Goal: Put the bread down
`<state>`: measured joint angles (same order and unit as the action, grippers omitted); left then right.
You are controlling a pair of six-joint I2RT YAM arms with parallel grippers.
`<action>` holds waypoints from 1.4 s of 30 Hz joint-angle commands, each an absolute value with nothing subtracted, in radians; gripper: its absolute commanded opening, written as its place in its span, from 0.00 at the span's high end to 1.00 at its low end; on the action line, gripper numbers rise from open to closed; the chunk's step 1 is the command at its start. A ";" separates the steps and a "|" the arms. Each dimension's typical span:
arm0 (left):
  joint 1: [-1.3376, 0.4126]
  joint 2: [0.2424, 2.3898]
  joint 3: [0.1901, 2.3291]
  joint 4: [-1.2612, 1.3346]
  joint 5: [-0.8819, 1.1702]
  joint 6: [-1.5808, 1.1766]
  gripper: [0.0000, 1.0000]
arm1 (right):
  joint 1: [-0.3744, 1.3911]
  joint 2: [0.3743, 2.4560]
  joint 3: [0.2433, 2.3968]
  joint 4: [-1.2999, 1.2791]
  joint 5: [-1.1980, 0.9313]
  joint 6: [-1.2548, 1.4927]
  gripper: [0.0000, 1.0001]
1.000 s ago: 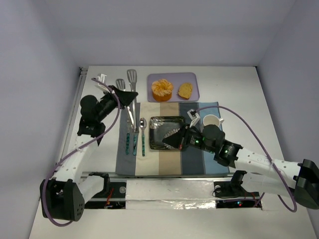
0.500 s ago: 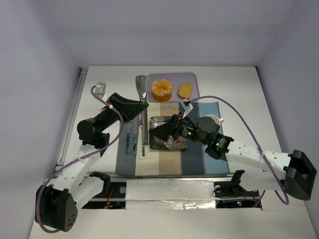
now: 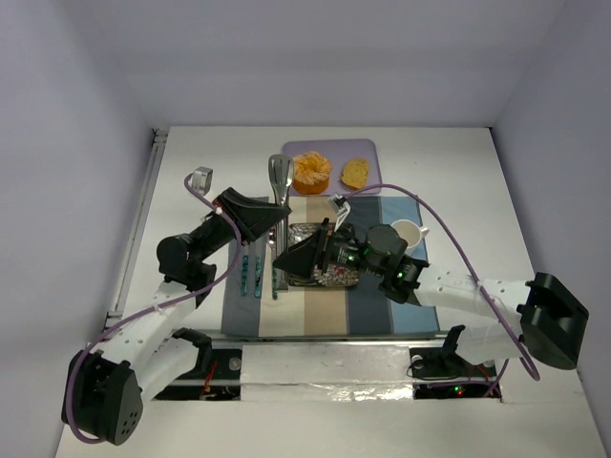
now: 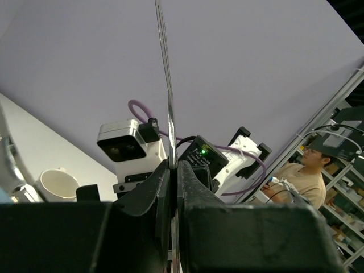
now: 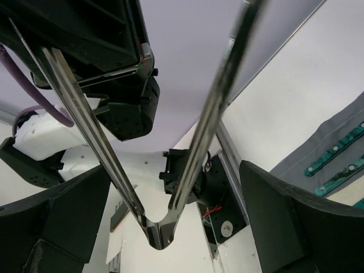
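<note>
1 golden bread (image 3: 355, 173) with brown crust, on lilac tray (image 3: 372, 151).

The left gripper (image 3: 272, 222) has swung right, carrying the tongs (image 3: 278, 176) from the placemat's left side to the plate's (image 3: 340, 278) left edge. The right gripper (image 3: 284, 262) has slid left over the plate, and its fingers (image 5: 296, 222), closed a second ago, now stand wide apart around the tongs' hinge end.
</note>
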<state>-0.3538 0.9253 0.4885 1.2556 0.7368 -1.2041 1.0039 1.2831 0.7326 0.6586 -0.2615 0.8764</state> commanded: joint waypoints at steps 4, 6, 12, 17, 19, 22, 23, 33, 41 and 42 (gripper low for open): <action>-0.394 0.885 0.482 1.430 0.687 -1.192 1.00 | 1.014 1.295 0.790 0.758 -0.281 0.864 0.04; -0.422 0.876 0.479 1.410 0.660 -1.169 1.00 | 1.014 1.313 0.798 0.768 -0.278 0.876 0.07; -0.434 0.858 0.476 1.338 0.620 -1.132 1.00 | 1.023 1.336 0.819 0.770 -0.264 0.890 0.20; -0.434 0.853 0.453 1.318 0.592 -1.112 1.00 | 1.032 1.319 0.807 0.735 -0.233 0.904 0.23; -0.434 0.859 0.449 1.321 0.594 -1.114 1.00 | 1.032 1.321 0.798 0.736 -0.230 0.910 0.24; -0.434 0.876 0.448 1.325 0.600 -1.115 1.00 | 1.032 1.325 0.789 0.729 -0.222 0.913 0.28; -0.434 0.882 0.448 1.325 0.601 -1.114 1.00 | 1.032 1.325 0.785 0.732 -0.218 0.917 0.29; -0.434 0.894 0.459 1.241 0.604 -1.071 0.96 | 1.032 1.295 0.778 0.681 -0.193 0.919 0.38; -0.434 0.890 0.489 1.149 0.617 -1.017 0.63 | 1.032 1.266 0.761 0.652 -0.161 0.936 0.39; -0.434 0.887 0.495 1.140 0.617 -1.006 0.59 | 1.032 1.259 0.761 0.647 -0.158 0.936 0.40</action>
